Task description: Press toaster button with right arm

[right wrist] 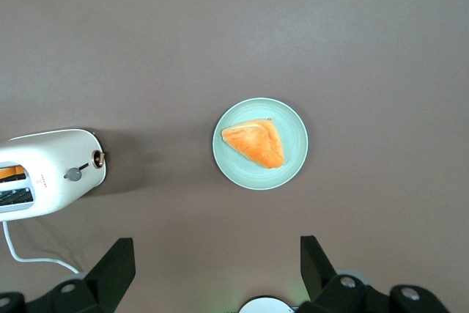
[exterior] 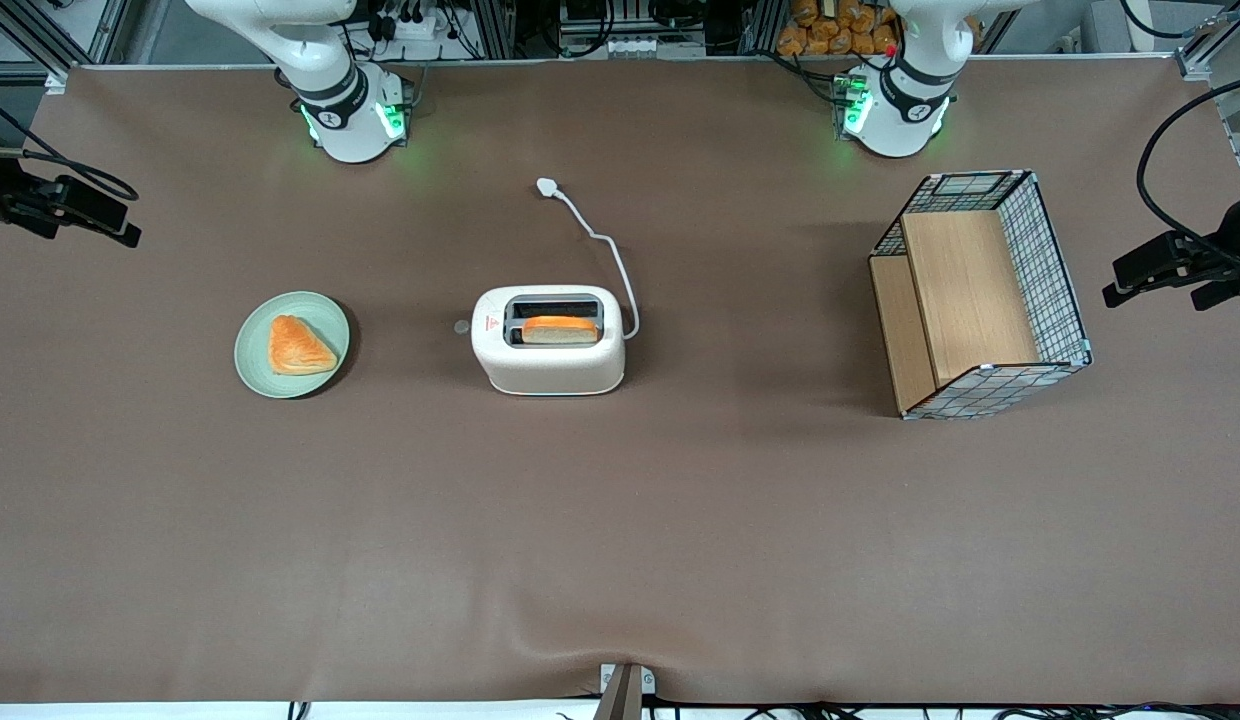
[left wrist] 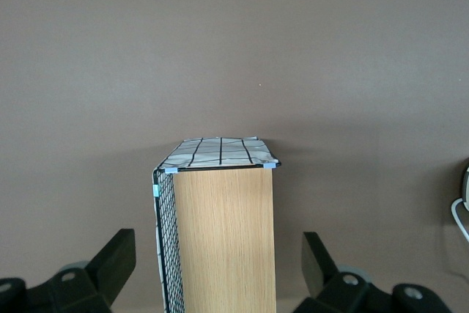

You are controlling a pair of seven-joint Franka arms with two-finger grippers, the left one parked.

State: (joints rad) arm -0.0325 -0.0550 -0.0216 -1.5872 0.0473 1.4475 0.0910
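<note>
The white toaster (exterior: 550,365) stands mid-table with a slice of bread (exterior: 560,330) in one slot. Its cord (exterior: 610,250) trails toward the arm bases. The toaster button (exterior: 462,326) is a small grey knob on the end that faces the plate. In the right wrist view the toaster (right wrist: 51,155) and the toaster button (right wrist: 73,174) show from high above. The right arm (exterior: 340,90) rises from its base out of the front view. My gripper (right wrist: 216,243) hangs open high over the table, between the arm's base and the plate, well apart from the toaster, holding nothing.
A pale green plate (exterior: 325,312) with a triangular pastry (exterior: 298,346) lies beside the toaster, toward the working arm's end. A wire-and-wood basket (exterior: 980,290) lies on its side toward the parked arm's end.
</note>
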